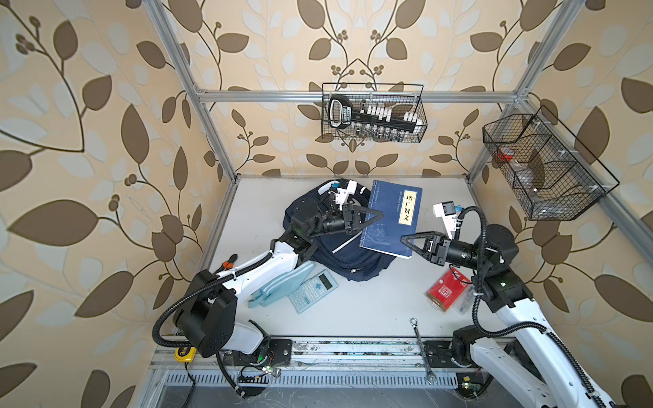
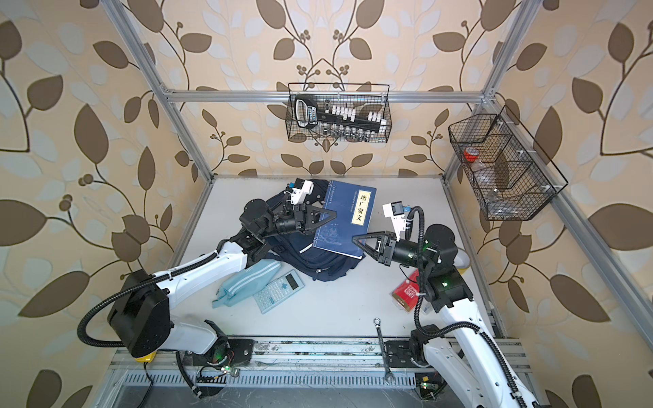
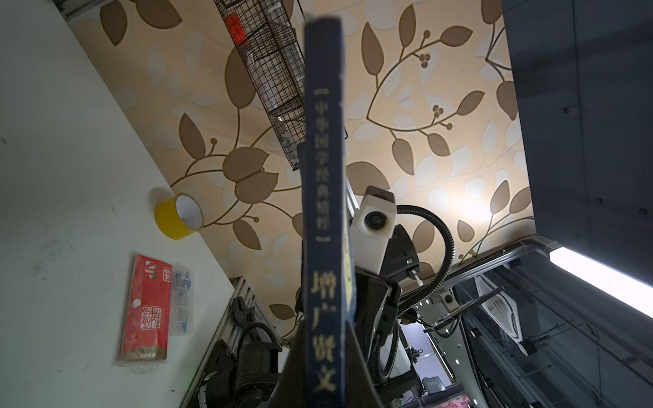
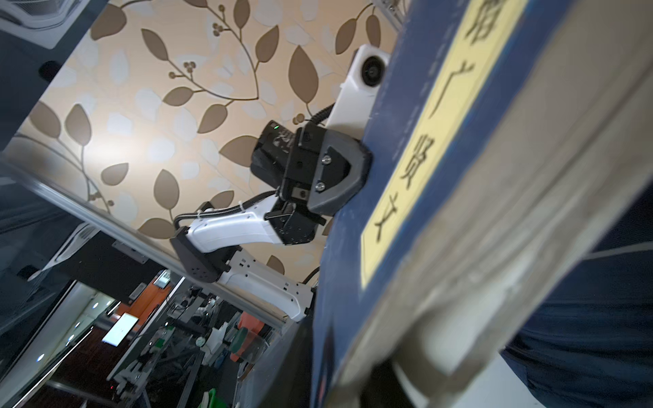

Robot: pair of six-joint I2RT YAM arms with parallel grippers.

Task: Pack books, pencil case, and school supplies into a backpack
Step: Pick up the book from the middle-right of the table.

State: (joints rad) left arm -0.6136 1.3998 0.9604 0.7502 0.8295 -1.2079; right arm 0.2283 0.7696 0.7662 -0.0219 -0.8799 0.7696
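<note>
so the book is up off the table, tilted over the backpack, cover up with its yellow title strip showing. the left gripper is clamped on the spine side, and in the left wrist view the spine sits right between its fingers. the right gripper has its tips at the page-edge corner nearest the robot, but I can't tell if it's pinching or just open beside it, since the right wrist view shows the cover and blurry page edges up close

handling wise I'd guess a paperback: light, but floppy if held by one corner, and the cover looks smooth so it could slide. near the spine is the stiff spot to grab imo

hard to see: the backpack's opening is hidden under the book and left arm, so no idea if it's unzipped enough. only one book is in view. the pencil case and calculator lie on the table by the left arm, and the clear box is half covered by the right arm
</note>
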